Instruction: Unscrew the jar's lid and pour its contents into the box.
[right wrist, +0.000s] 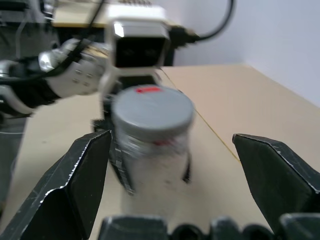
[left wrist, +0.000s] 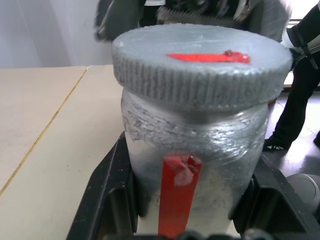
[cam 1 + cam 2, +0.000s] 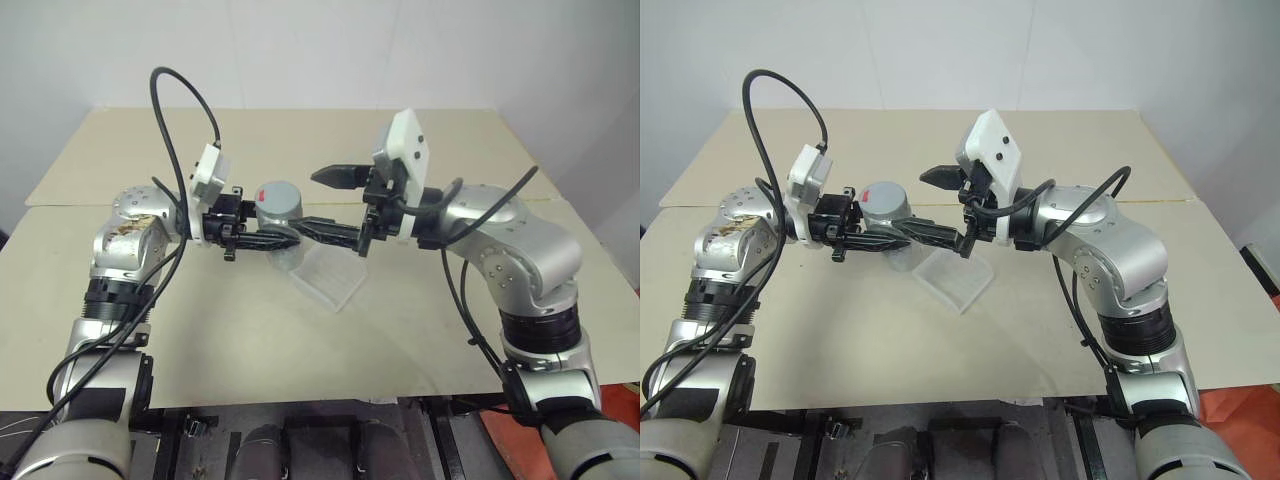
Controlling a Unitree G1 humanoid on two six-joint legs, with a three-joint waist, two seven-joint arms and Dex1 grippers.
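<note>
The small silvery jar (image 3: pixel 280 212) hangs upright above the table with my left gripper (image 3: pixel 281 226) shut on its body. In the left wrist view both black fingers (image 2: pixel 105 192) press the jar (image 2: pixel 195 150) at its sides. The round grey lid (image 3: pixel 278 193) with a red mark sits on the jar's top, and its ribbed rim (image 2: pixel 200 82) is plain to see. My right gripper (image 3: pixel 310 202) stands open just right of the jar, level with it, its fingers (image 1: pixel 75 185) spread wide and clear of the lid (image 1: pixel 152 107). The clear box (image 3: pixel 328 276) lies on the table under the jar's right side. The contents are hidden.
The beige table (image 3: pixel 200 330) has a seam running across behind the arms. Black cables loop above both wrists. Open tabletop lies in front of the box and to both sides.
</note>
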